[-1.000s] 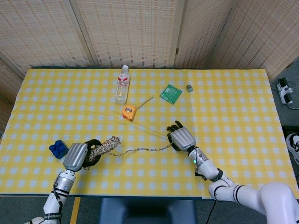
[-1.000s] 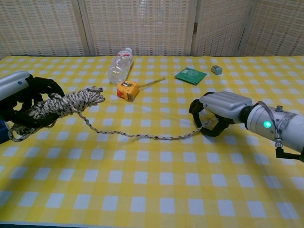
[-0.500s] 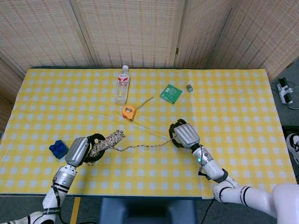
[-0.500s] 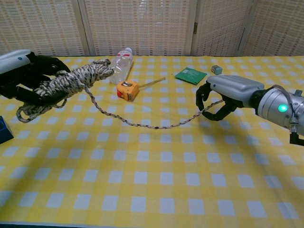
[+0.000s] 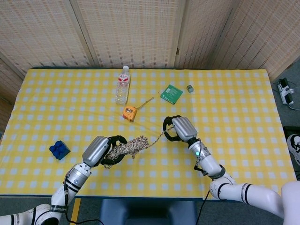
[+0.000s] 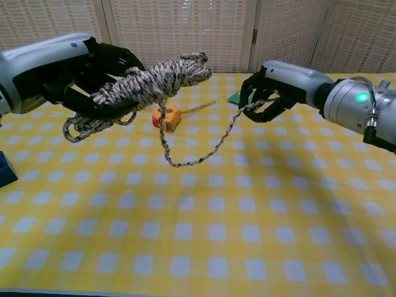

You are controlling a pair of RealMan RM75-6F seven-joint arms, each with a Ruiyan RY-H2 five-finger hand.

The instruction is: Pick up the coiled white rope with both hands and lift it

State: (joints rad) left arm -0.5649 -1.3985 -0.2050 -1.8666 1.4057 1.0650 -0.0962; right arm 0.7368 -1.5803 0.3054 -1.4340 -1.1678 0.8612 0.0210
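Yellow-and-white checked table (image 5: 243, 117): the left hand (image 6: 74, 74) has its fingers wrapped around the coiled white rope (image 6: 145, 83), held clear of the cloth above the near edge left of centre. The right hand (image 6: 278, 86) pinches the rope's loose tail (image 6: 204, 154) in curled fingers near the table's middle, the tail sagging in a loop between the two hands. Lying toward the far edge are a clear plastic bottle (image 5: 123, 85), a green circuit board (image 5: 171, 93) and an orange tape measure (image 5: 129, 113); blue blocks (image 5: 59, 149) sit by the near left corner.
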